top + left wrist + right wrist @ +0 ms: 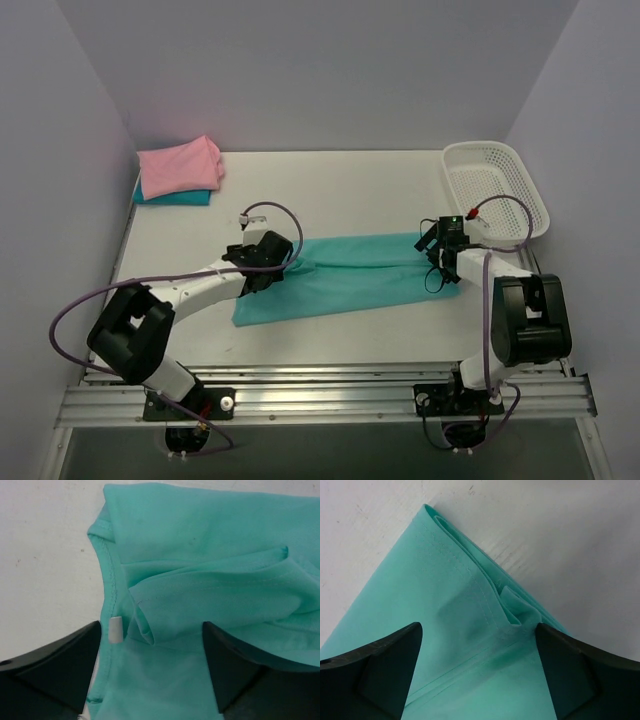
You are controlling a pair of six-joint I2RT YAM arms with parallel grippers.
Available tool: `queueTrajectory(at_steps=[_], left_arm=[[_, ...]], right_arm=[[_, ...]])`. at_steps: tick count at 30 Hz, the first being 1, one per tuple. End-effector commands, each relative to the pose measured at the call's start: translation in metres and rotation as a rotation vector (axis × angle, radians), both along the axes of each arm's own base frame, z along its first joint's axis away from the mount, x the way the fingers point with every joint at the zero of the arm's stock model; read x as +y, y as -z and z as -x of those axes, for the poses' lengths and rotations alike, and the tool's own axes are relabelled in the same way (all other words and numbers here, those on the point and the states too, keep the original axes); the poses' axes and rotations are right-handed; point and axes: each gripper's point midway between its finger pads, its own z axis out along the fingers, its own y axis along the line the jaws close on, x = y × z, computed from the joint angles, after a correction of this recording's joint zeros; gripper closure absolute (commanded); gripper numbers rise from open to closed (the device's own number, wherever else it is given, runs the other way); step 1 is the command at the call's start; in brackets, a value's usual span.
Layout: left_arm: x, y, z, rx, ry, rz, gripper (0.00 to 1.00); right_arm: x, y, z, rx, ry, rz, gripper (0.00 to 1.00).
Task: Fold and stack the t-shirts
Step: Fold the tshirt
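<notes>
Two folded shirts (178,172) are lying stacked far left, while the left pincer (152,635) and right pincer (477,635) are gaping wide over the half-folded teal-green shirt (360,275).

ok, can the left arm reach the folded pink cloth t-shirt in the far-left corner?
Probably. The left gripper is open over the teal-green cloth t-shirt; only bare table separates it from the pink t-shirt, though it's a stretch.

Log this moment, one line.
left gripper open over teal-green shirt | right gripper open over its corner | pink shirt atop teal-blue shirt
</notes>
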Motion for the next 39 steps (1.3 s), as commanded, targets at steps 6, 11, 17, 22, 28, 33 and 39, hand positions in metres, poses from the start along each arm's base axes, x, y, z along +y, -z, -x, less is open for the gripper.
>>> queueTrajectory(at_steps=[6, 11, 17, 22, 28, 33, 39], left_arm=[[0.007, -0.021, -0.004, -0.089, -0.112, -0.061, 0.06], [0.008, -0.074, -0.01, -0.23, -0.123, 0.017, 0.06], [0.005, -0.117, -0.022, -0.346, -0.104, 0.057, 0.06], [0.003, -0.132, -0.049, -0.397, -0.094, 0.07, 0.06], [0.018, -0.143, -0.087, -0.386, -0.069, 0.149, 0.06], [0.035, -0.16, -0.096, -0.428, -0.067, 0.177, 0.06], [0.044, -0.152, -0.096, -0.424, -0.069, 0.186, 0.06]], right_arm=[[-0.012, -0.028, 0.001, -0.047, 0.05, 0.035, 0.03], [-0.002, -0.073, -0.005, -0.136, 0.024, 0.043, 0.03], [0.047, -0.136, -0.018, -0.29, -0.1, 0.019, 0.04], [0.119, -0.141, -0.039, -0.363, -0.284, -0.083, 0.16], [0.205, -0.115, -0.059, -0.325, -0.465, -0.146, 0.86], [0.26, -0.096, -0.077, -0.282, -0.538, -0.161, 1.0], [0.315, -0.071, -0.084, -0.228, -0.62, -0.155, 1.0]])
